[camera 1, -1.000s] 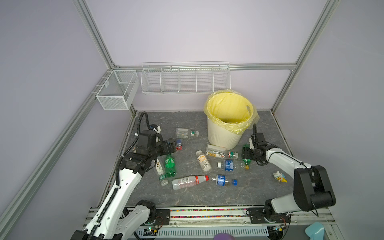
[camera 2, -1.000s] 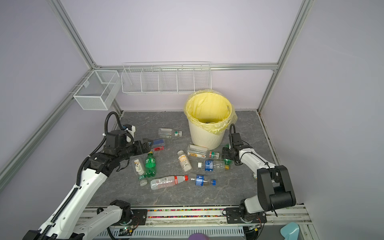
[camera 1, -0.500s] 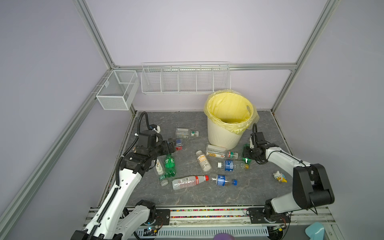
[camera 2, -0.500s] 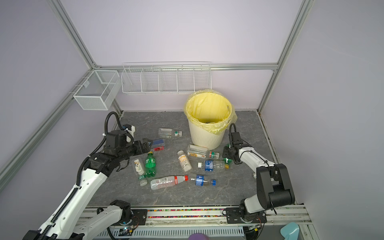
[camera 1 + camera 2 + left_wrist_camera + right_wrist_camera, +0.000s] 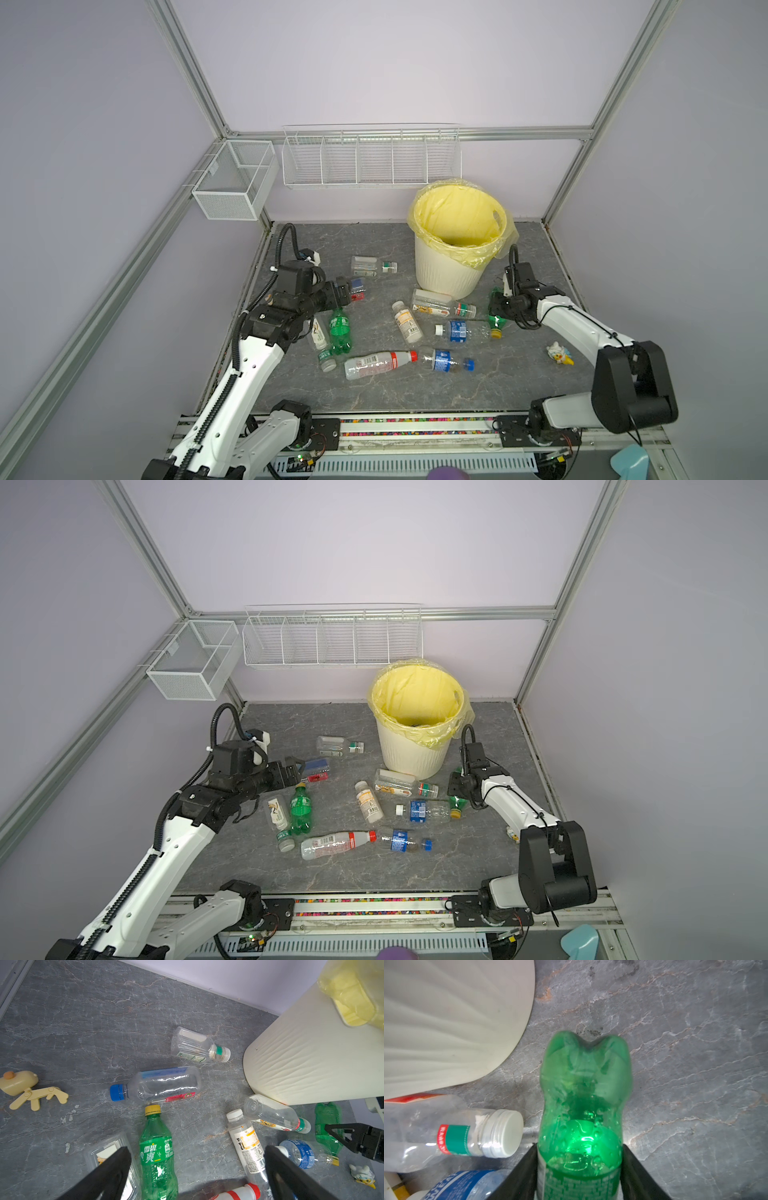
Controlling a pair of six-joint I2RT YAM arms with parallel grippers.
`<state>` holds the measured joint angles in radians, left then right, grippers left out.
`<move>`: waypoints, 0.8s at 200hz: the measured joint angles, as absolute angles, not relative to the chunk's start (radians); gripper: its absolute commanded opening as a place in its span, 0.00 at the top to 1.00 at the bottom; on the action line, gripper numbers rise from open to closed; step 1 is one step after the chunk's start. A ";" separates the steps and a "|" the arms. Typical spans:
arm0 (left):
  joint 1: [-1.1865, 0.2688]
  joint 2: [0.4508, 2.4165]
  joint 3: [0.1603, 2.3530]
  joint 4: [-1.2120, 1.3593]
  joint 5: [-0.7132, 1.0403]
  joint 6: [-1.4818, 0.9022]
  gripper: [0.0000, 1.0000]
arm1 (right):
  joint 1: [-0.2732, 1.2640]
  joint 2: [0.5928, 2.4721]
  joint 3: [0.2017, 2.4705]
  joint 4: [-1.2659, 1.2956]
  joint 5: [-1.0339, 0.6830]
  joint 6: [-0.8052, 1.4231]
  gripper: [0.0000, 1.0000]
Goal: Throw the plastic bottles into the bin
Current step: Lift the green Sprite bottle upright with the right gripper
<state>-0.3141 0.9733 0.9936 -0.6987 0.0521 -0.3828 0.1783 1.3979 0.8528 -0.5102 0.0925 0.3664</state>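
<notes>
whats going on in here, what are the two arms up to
A two-armed robot is clearing plastic bottles into the bin. The right gripper is clamped on a green bottle that lies right beside the bin; whether it is off the table yet is hard to tell. The left gripper is wide open and holds nothing, and it hovers over the bottles on the left side. The other bottles lie scattered on the table.

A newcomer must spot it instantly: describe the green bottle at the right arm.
Find the cream bin with the yellow bag. On the grey floor just right of its base is a yellow-capped green bottle. Unlike the other green bottle at the left, it sits clamped between the right gripper jaws.
</notes>
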 measured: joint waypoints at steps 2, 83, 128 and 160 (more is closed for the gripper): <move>-0.314 0.973 0.994 -0.699 0.052 -0.383 0.00 | 0.178 1.395 0.853 -0.512 0.093 0.366 0.41; -0.314 0.981 0.994 -0.710 0.053 -0.380 0.00 | 0.178 1.240 0.853 -0.591 0.100 0.367 0.41; -0.314 0.986 0.994 -0.718 0.053 -0.380 0.00 | 0.178 1.129 0.834 -0.639 0.072 0.371 0.41; -0.314 0.990 0.994 -0.723 0.053 -0.380 0.00 | 0.179 1.022 0.823 -0.693 0.033 0.382 0.41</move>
